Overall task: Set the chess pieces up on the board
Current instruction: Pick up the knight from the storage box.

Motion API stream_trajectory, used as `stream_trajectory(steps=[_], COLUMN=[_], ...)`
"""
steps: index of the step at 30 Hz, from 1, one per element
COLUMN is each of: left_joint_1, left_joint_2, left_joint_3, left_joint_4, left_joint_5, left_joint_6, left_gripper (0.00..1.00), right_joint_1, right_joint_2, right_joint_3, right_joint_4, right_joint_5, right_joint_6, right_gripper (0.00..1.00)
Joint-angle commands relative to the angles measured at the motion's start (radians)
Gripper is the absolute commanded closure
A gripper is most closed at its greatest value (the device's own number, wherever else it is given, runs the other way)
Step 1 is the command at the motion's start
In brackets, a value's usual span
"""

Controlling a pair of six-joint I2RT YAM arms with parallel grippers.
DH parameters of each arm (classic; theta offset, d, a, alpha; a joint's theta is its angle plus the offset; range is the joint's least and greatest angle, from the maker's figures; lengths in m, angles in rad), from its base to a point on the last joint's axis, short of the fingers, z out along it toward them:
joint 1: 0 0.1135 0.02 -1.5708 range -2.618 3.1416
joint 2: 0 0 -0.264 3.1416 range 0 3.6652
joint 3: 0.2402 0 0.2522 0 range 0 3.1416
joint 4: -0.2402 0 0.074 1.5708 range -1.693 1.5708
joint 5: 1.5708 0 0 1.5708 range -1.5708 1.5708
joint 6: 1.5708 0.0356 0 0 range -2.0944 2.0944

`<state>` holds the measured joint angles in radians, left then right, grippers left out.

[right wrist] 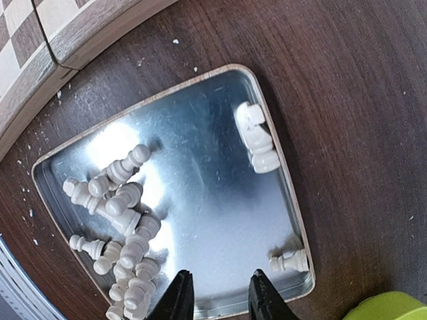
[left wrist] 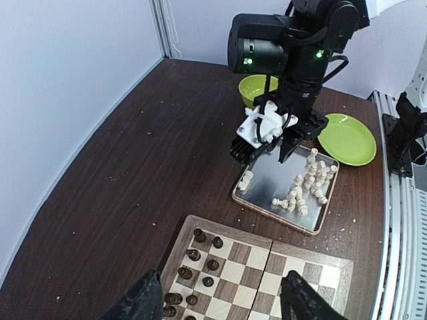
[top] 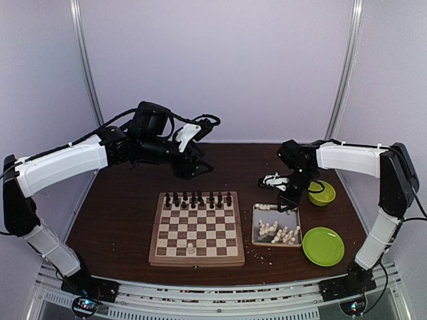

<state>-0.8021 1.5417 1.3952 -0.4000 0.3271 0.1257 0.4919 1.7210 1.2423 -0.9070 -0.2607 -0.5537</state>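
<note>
Arms: two; I see the left one reaching in from the left and the right one from the right.
Left gripper [top: 193,168]: one, held up in the air near the middle of the board's far edge. Its two fingers [left wrist: 143,301] stand well apart with nothing between them.
Right gripper [right wrist: 220,297]: one, pointing down over the far end of the tray. Its two fingers [right wrist: 179,297] are parted by a narrow gap; I see only bare metal through it and no piece gripped. I cannot tell whether the tips touch the tray.
Board: one wooden chessboard [top: 196,261], flat in the middle of the table [top: 120,213], with the tray just beside it on the right.
Dark pieces [top: 198,199]: two rows standing along the board's far edge; too small for me to count one by one.
Cream piece on the board [top: 191,248]: one, upright in the nearest rank, a little left of centre.
Cream chess pieces in the tray [right wrist: 127,227]: about a dozen lying in an overlapping heap on one side; I cannot give an exact count.
Larger cream shape [right wrist: 255,137]: lying against the opposite rim; one piece or two end to end, I cannot tell.
Single pawn [right wrist: 291,261]: one, on its side in a tray corner, apart from the heap.
Tray [right wrist: 207,193]: one, shiny metal, rectangular.
Green bowl [top: 322,193]: one, beyond the tray on the right.
Green plate [top: 323,246]: one, just right of the tray's near end.
Pale crumbs [top: 259,249]: scattered on the table around the tray's near edge, uncounted.
</note>
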Motion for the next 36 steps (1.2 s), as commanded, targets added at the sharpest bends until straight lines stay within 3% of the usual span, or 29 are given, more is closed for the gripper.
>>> stream_trajectory(steps=[1,5,22,36], left_joint_1=[0.006,0.006,0.006,0.006], left_joint_2=[-0.027,-0.031,-0.014,-0.006], left_joint_3=[0.0,0.001,-0.004,-0.005], left_joint_4=[0.027,0.036,0.029,0.029], left_joint_5=[-0.005,0.059,0.021,0.025], left_joint_6=[0.001,-0.01,-0.01,-0.012], left_gripper=[0.38,0.38,0.37,0.36], right_joint_1=[0.022,0.034,0.095,0.114], right_joint_2=[0.067,0.131,0.25,0.277], right_joint_3=[0.073,0.11,0.143,0.141], right_joint_4=[0.041,0.07,0.111,0.133], right_joint_5=[0.036,0.066,0.146,0.17], right_joint_6=[-0.024,-0.037,-0.053,-0.045], right_gripper=[0.73,0.76,0.78,0.68])
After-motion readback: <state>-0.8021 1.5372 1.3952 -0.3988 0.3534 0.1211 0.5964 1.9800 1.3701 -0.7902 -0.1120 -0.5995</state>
